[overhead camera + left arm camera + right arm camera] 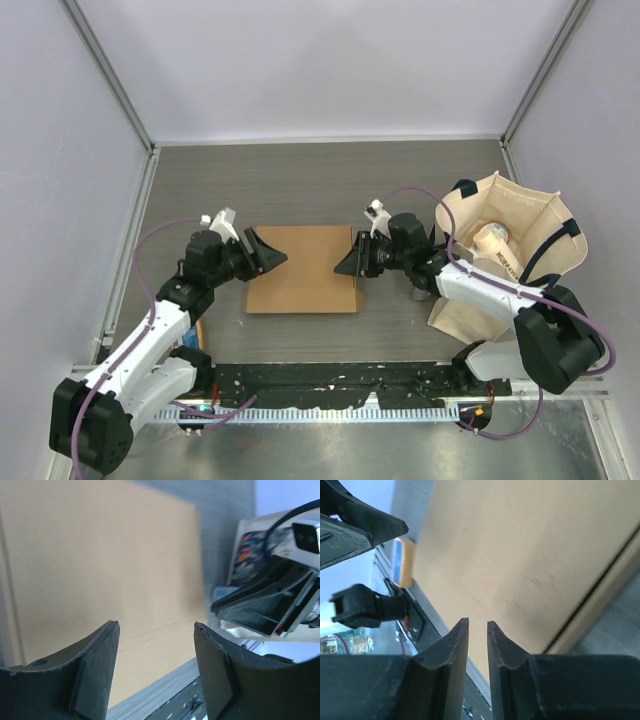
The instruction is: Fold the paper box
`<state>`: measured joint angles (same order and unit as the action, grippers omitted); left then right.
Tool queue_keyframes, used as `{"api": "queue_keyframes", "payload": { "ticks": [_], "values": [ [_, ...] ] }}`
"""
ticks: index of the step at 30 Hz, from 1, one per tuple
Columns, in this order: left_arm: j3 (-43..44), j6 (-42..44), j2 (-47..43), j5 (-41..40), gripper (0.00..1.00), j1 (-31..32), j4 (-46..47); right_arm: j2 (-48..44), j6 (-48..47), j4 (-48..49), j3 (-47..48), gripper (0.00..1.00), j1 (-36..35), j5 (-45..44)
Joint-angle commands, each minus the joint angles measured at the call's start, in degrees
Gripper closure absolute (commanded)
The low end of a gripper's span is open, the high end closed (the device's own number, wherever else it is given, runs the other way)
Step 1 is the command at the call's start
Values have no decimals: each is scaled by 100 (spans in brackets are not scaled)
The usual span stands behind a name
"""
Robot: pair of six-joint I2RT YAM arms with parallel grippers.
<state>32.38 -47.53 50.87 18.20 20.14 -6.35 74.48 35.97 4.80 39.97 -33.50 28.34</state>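
Observation:
The paper box (300, 268) is a flat, closed brown cardboard mailer lying in the middle of the table. My left gripper (264, 250) hovers at its left edge, open and empty, with the box (100, 555) spread below the fingers in the left wrist view. My right gripper (350, 262) is at the box's right edge. Its jaws stand almost together with a thin gap and hold nothing (478, 622). The box top (520, 545) fills the right wrist view.
A beige tote bag (500, 250) with dark handles stands at the right, with a tape roll (492, 238) inside. A small orange-and-blue packet (190, 335) lies near the left arm. A black strip (330, 380) runs along the near edge. Walls close in the table.

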Motion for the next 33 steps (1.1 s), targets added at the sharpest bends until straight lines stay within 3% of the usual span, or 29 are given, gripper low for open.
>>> {"api": "queue_keyframes", "payload": {
  "ticks": [1,7,14,21,23,25,26,30,33],
  "values": [
    [-863,-362,-139,-96,35,-10,467,286,166,759,-542,74,89,208],
    [-1296,-82,-394,-369,33,-19,188,234,-388,-20,-570,74,142,-319],
    [-59,490,-727,-518,27,-19,-832,-328,-564,-664,63,74,177,-355],
    [181,701,-377,-597,24,-45,-894,-153,-512,-629,152,73,238,-372],
    [233,649,-289,-983,20,-89,-1104,-118,-617,-1014,231,63,282,-757],
    [286,377,-271,-1562,8,-89,-1463,-65,-774,-1566,467,40,282,-1705],
    [330,289,-210,-2156,6,-107,-1570,83,-836,-1691,564,36,300,-1900],
    [506,332,289,-1918,5,-256,-1641,716,-1021,-1780,1082,33,483,-1771],
    [620,455,624,-1337,7,-493,-1571,1102,-1057,-1597,1241,42,651,-1279]
  ]
}}
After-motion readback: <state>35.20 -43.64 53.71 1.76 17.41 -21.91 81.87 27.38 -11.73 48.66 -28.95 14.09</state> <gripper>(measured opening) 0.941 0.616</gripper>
